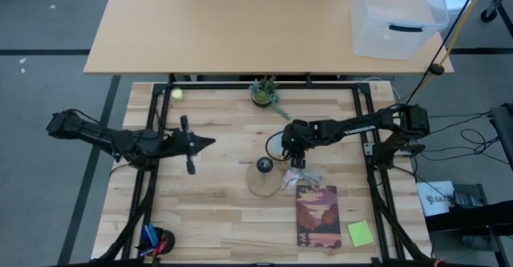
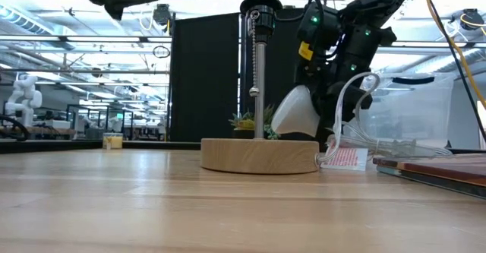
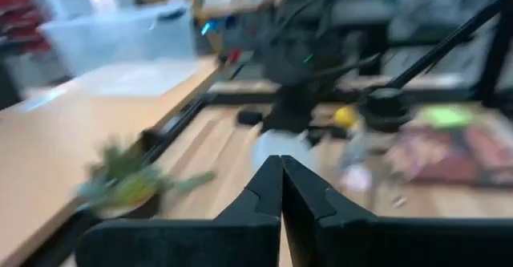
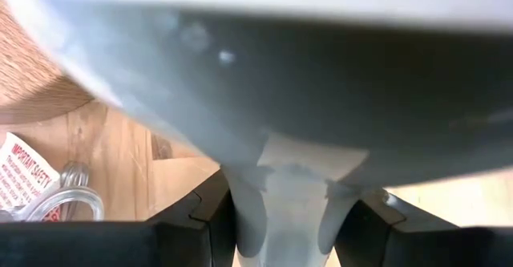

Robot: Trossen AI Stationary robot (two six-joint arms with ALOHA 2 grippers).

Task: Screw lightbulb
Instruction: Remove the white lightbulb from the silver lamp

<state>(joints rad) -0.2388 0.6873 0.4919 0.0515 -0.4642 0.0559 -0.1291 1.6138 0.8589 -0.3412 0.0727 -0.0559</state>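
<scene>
The white lightbulb [image 2: 296, 112] hangs in my right gripper [image 1: 296, 161], globe down and neck up, just beyond the right rim of the round wooden disc [image 2: 260, 156]. Whether it touches the disc I cannot tell. A metal post on the disc carries a black socket [image 2: 260, 2] high above the bulb. In the right wrist view the bulb [image 4: 280, 82] fills most of the picture. My left gripper [image 1: 210, 143] is shut on nothing, raised over the table's left half and pointing toward the bulb. My right gripper pinches the bulb's narrow neck [image 4: 280, 195] between its two fingers [image 4: 212, 211], one on each side. The fingers slant steeply down from the table's right side. The globe sticks out below the fingertips and tilts toward the disc.
A small potted plant [image 1: 264, 92] and a yellow-green ball [image 1: 177, 95] sit near the far edge. A coiled clear cord with a printed tag [image 2: 345, 158] lies right of the disc, with a book [image 1: 317, 215] and a green note [image 1: 360, 233] nearer the front.
</scene>
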